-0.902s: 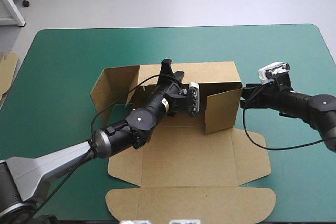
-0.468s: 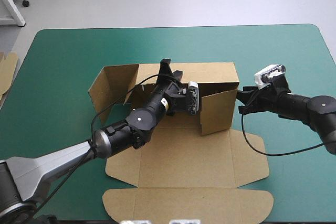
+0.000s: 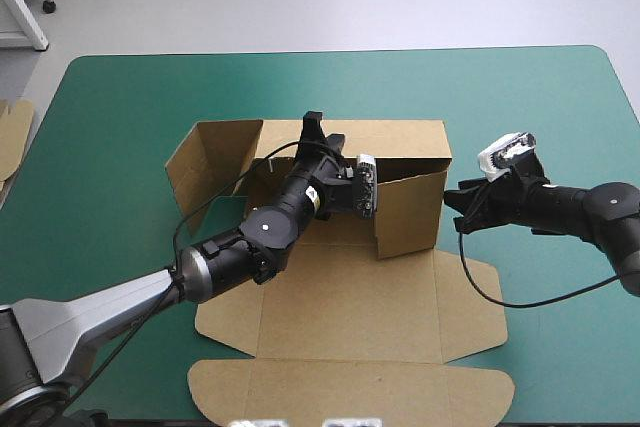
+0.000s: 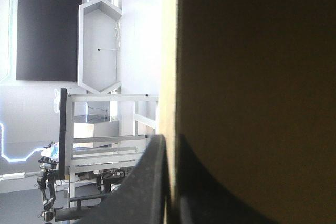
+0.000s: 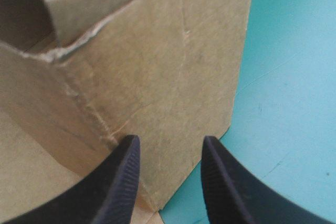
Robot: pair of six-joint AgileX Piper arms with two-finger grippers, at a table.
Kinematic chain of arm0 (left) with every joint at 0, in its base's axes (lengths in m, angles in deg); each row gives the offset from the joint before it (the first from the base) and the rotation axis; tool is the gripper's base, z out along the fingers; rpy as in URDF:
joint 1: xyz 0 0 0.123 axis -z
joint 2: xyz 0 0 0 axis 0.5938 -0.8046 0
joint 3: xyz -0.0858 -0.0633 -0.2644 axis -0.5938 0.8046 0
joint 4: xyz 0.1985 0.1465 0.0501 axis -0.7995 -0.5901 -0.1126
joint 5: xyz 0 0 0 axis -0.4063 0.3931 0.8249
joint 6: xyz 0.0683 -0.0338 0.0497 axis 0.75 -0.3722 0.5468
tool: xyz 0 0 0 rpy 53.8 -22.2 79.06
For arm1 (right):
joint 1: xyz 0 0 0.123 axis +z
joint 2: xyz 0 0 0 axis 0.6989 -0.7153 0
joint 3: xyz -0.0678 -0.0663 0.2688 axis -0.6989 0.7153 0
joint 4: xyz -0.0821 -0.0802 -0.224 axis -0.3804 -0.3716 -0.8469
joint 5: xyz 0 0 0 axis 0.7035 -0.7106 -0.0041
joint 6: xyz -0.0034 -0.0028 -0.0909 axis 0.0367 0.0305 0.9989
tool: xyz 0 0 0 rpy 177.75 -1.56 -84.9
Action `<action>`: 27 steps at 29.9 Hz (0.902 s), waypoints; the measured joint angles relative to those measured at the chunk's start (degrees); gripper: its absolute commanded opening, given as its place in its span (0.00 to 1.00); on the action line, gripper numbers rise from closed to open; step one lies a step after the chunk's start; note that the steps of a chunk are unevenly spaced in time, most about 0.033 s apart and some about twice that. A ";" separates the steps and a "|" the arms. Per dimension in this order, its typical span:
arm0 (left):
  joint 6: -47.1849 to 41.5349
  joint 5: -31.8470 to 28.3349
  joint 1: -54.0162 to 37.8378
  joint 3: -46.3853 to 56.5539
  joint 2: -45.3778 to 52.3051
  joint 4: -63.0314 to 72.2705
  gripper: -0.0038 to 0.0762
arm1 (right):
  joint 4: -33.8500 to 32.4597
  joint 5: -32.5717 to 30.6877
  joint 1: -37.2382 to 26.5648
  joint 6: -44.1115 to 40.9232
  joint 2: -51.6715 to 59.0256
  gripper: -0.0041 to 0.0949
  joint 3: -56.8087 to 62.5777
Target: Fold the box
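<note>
A: Presently, where is the box (image 3: 340, 297)?
B: On the tabletop (image 3: 120, 107), walls half raised. Left fingers (image 4: 142, 182) pinch its rear wall (image 3: 400, 137); right fingers (image 5: 118, 182) stand apart, side wall (image 5: 173, 77) just ahead.
A: Handling?
B: Light, stiff board, likely springy; grip wall edges near creases.
</note>
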 measured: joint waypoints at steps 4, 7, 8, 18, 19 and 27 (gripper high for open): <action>0.00 0.61 0.00 0.00 -0.04 0.19 0.03 | -1.50 -0.84 0.00 -0.92 0.31 0.42 0.00; 0.00 0.74 0.00 0.00 -0.04 0.19 0.03 | -2.07 -1.59 0.00 -1.20 0.36 0.42 0.00; 0.00 0.80 0.00 0.00 -0.04 0.19 0.03 | -2.21 -1.87 0.00 -1.27 0.36 0.42 0.00; -0.15 0.97 0.00 0.00 -0.11 0.02 0.03 | -2.57 0.51 0.48 1.35 0.59 0.55 0.26; -0.15 1.13 0.00 0.00 -0.11 0.02 0.03 | -2.38 1.55 0.48 1.98 0.26 0.60 0.26; -0.15 1.26 0.00 0.05 -0.16 -0.47 0.03 | 2.14 2.81 0.48 7.62 -2.78 0.66 0.38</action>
